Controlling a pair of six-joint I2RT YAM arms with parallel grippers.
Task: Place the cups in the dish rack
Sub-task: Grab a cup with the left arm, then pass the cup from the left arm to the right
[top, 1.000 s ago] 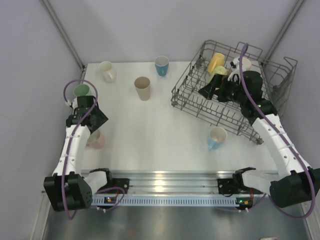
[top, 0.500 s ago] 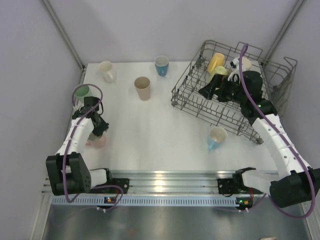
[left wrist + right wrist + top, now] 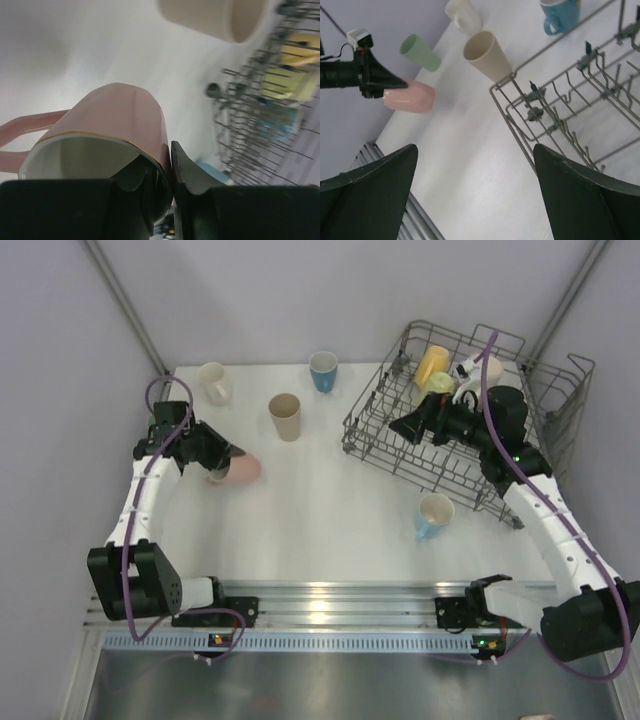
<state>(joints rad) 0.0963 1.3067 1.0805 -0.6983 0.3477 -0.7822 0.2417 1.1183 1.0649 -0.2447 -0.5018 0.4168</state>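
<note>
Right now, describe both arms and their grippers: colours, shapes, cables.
The left arm and right arm have white links, black joints and chunky black bases. A purple cable runs along each, looping near the wrist. The left gripper and right gripper are matte black, each with two broad, tapering fingers.

Soft, even light falls from above. The white worktop [image 3: 320, 510] is bright and the shadows on it are faint. A streak of glare lies on the metal rail [image 3: 320, 592] by the arm bases. In the left wrist view the pink mug [image 3: 120, 115] at the left tool [image 3: 166, 167] is fairly sharp, its inside shaded. The dish rack [image 3: 245, 125] to the tool's right and the beige cup [image 3: 215, 17] ahead of it are blurred. The right tool [image 3: 474, 150] shows its fingers [image 3: 365, 200] as dark, soft-edged shapes, with the rack wires ahead crisp.
</note>
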